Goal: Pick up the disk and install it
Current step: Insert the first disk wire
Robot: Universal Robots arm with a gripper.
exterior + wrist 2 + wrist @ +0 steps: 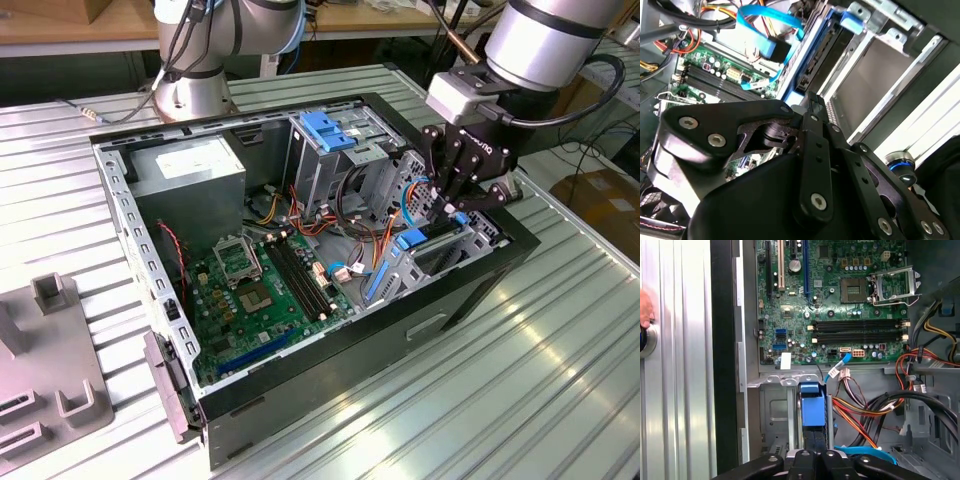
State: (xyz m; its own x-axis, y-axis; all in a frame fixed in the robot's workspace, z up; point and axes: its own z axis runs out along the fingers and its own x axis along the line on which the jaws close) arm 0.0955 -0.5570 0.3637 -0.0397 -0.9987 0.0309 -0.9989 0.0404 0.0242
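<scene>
Silver-grey arm, matte black tool

The arm (545,40) has smooth silver tubes, blue-ringed joints and a round grey base (190,95); black cables (585,113) loop past a pale grey wrist box (462,95). The tool (452,210) carries silver screw heads (818,201) and white lettering.

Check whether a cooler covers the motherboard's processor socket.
No, the processor socket on the motherboard lies bare, with no cooler on it.

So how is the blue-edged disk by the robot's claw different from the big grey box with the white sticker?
The disk is thin with blue edging; the grey box is far bulkier, plain grey with a white sticker. The disk stands on edge in a bay by the gripper; the grey box sits in a corner well away from it. Both are inside the open computer case.
</scene>
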